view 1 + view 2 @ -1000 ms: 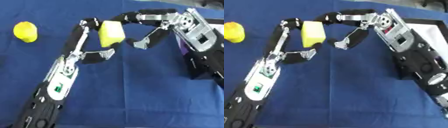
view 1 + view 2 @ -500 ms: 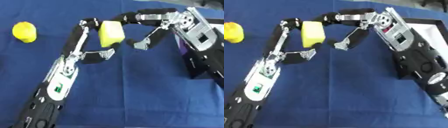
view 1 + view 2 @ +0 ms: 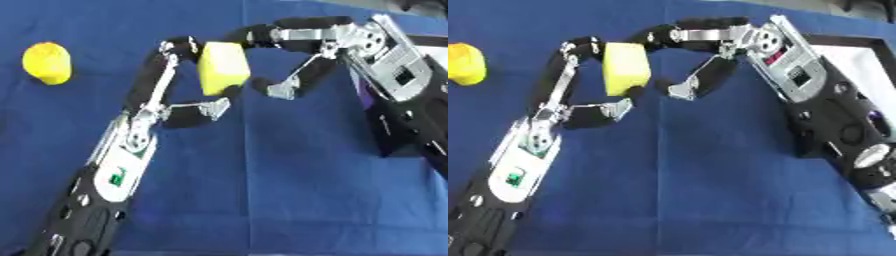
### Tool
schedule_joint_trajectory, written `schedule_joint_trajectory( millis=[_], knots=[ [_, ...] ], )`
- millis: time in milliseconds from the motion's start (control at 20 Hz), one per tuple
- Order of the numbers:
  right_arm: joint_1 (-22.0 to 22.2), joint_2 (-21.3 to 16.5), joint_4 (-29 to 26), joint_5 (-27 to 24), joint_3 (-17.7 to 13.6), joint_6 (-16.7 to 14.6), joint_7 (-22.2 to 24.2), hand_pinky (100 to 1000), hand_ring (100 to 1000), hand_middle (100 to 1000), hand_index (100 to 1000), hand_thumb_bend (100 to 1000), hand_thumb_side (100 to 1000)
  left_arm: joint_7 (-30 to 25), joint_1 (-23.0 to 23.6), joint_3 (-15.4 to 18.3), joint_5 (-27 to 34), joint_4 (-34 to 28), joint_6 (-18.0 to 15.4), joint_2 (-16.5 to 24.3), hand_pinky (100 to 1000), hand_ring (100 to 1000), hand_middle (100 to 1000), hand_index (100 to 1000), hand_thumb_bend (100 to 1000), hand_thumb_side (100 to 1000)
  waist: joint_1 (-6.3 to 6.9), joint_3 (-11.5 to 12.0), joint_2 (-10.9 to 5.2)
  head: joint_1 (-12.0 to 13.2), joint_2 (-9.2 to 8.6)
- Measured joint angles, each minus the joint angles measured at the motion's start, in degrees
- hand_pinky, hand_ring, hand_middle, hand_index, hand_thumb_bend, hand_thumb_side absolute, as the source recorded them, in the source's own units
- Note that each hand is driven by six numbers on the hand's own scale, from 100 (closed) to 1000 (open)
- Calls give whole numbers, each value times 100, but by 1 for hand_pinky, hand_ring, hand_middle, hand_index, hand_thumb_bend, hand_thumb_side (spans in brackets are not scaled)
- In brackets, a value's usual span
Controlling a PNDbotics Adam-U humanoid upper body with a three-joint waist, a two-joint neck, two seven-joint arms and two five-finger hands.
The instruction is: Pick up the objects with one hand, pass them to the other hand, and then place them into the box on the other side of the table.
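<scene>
Left eye view: yellow block (image 3: pixel 222 68) is pinched between left hand (image 3: pixel 179 95) fingers and thumb; right hand (image 3: pixel 302 60) fingers are curled around its top, thumb apart.

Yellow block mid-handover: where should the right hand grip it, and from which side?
Probably by the free right face and lower edge of the yellow block, approached from the block's right. The left hand already has a finger over the top-left corner and its thumb under the bottom edge. The right hand is curled beside it, fingers reaching over the top.
</scene>
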Motion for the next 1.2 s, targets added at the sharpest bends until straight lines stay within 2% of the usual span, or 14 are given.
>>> schedule_joint_trajectory(
  millis=[150, 850, 1200],
  knots=[
    [-1, 0, -5, -53, 1, 30, -19, 1000, 1000, 1000, 1000, 100, 219, -13, 0, -20, 5, 0, -11, -20, 756, 531, 514, 448, 100, 347, 0, -1, 0, -19, 1],
    [-1, 0, -41, -109, 20, 229, 43, 1000, 1000, 1000, 1000, 100, 318, 86, 1, -47, 25, 6, 16, -49, 744, 522, 511, 453, 100, 382, 0, -9, 2, -48, 49],
    [-1, 0, -43, -150, 36, 262, 207, 1000, 1000, 1000, 1000, 100, 398, 129, 1, -47, -13, 74, 49, -72, 736, 513, 507, 459, 100, 404, 0, -34, 8, -48, 53]
  ],
)
